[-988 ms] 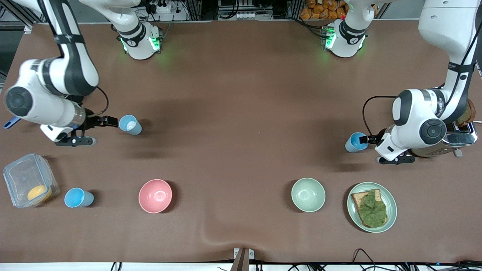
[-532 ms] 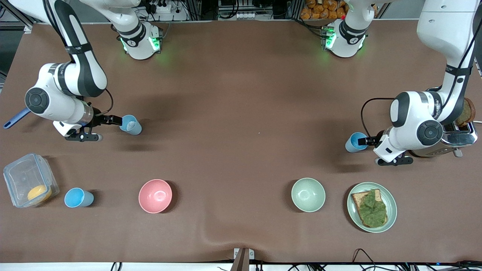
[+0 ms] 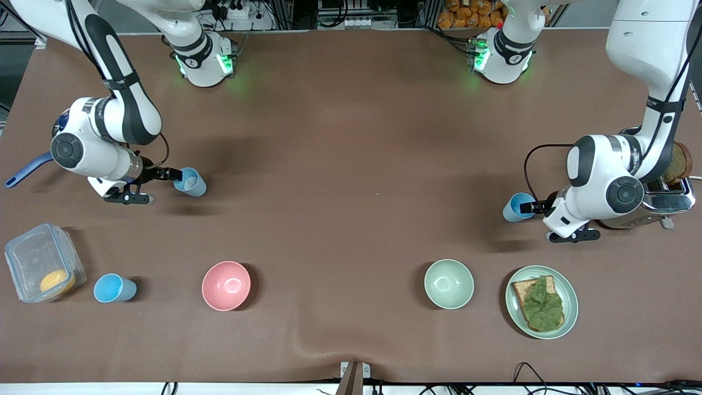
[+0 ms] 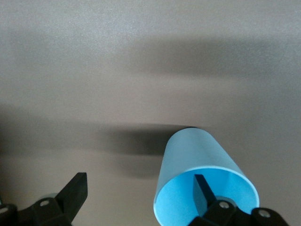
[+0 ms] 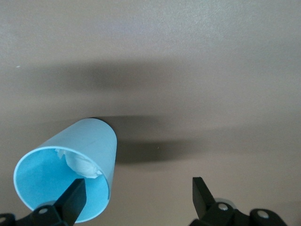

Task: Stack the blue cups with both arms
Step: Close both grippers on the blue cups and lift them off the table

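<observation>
Toward the right arm's end of the table (image 3: 351,137), the right gripper (image 3: 176,174) straddles a cup's (image 3: 191,182) rim, fingers spread. A third cup (image 3: 113,288) stands nearer the camera. The left gripper (image 3: 525,207), also spread, straddles another cup (image 3: 516,207) toward the left arm's end.

Both arms reach low over the table, wrists bent sideways. The left gripper (image 4: 138,193) and right gripper (image 5: 138,195) hold their jaws spread wide.
</observation>
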Controlling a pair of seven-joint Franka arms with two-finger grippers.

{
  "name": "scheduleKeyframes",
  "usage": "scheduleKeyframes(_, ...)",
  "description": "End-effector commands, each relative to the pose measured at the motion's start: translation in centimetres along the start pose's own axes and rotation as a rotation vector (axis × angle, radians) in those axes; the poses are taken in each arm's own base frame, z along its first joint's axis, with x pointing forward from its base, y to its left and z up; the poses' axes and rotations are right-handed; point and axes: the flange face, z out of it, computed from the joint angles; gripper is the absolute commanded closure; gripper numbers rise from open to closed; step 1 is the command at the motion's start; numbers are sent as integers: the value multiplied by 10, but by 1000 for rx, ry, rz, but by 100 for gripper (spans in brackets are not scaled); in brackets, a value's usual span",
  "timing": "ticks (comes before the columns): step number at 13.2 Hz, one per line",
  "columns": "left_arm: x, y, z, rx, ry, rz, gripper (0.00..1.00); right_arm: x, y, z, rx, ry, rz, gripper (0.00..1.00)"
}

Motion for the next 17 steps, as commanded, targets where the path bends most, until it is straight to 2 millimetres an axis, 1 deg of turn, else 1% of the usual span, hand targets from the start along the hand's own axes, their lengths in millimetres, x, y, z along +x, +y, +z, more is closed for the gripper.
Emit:
scheduleKeyframes(1, 4, 3, -2, -19, 12, -24, 29, -2, 2, 3, 3, 0, 11, 7)
scheduleKeyframes(3, 4, 4, -1, -17, 11, -22, 53, -2, -1, 4, 18, -3, 20, 38)
scheduleKeyframes(4, 3, 5, -1, -11, 12, -14, 62, -2, -6, 5, 24, -4, 19, 51)
scheduleKeyframes(5, 3, 7, -1, -12, 12, -14, 75, -2, -12, 5, 33, -4, 26, 62)
scheduleKeyframes(6, 3, 11, -2, -13, 12, -13, 92, -2, -18, 5, 43, -5, 29, 69)
scheduleKeyframes(7, 2, 10, -1, -13, 10, -35, 100, -3, -26, 5, 61, -9, 36, 75)
scheduleKeyframes(9, 2, 15, -2, -9, 9, -58, 100, -3, -33, 5, 85, -14, 48, 89)
scheduleKeyframes(11, 0, 20, 0, 1, 6, -40, 100, -3, -32, 5, 85, -12, 49, 100)
scheduleKeyframes(14, 0, 22, 2, 3, 4, -35, 100, -2, -32, 3, 88, -11, 51, 100)
scheduleKeyframes(15, 0, 23, 6, 3, -2, -27, 100, -2, -34, 1, 89, -16, 48, 100)
scheduleKeyframes(16, 0, 24, 6, 2, -4, -21, 100, -1, -38, -4, 92, -25, 43, 100)
scheduleKeyframes(17, -2, 30, 1, -1, -4, -10, 100, 0, -45, -12, 96, -37, 30, 100)
